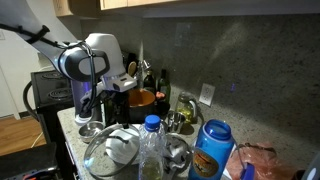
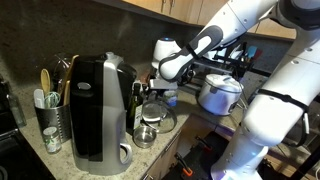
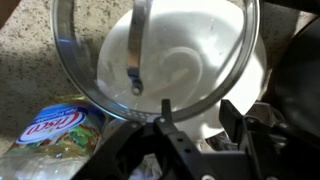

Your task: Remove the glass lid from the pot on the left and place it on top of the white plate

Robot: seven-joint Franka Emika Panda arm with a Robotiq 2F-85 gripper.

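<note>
In the wrist view the glass lid (image 3: pixel 135 60), clear with a thin metal rim and a metal handle, lies over the white plate (image 3: pixel 247 88), which shows through the glass and sticks out past it at the right. My gripper (image 3: pixel 197 112) is open just at the lid's near rim. Its left fingertip is by the rim and nothing sits between the fingers. In both exterior views the gripper (image 1: pixel 110 92) (image 2: pixel 163 88) hangs low over the counter. The reddish-brown pot (image 1: pixel 141 100) stands uncovered just beside it.
A plastic bottle with a blue and red label (image 3: pixel 50 125) stands next to the plate. A white pot with its own lid (image 1: pixel 115 150), a blue-capped bottle (image 1: pixel 151 140) and a blue tub (image 1: pixel 210 148) crowd the counter. A tall black coffee machine (image 2: pixel 97 110) stands beside the arm.
</note>
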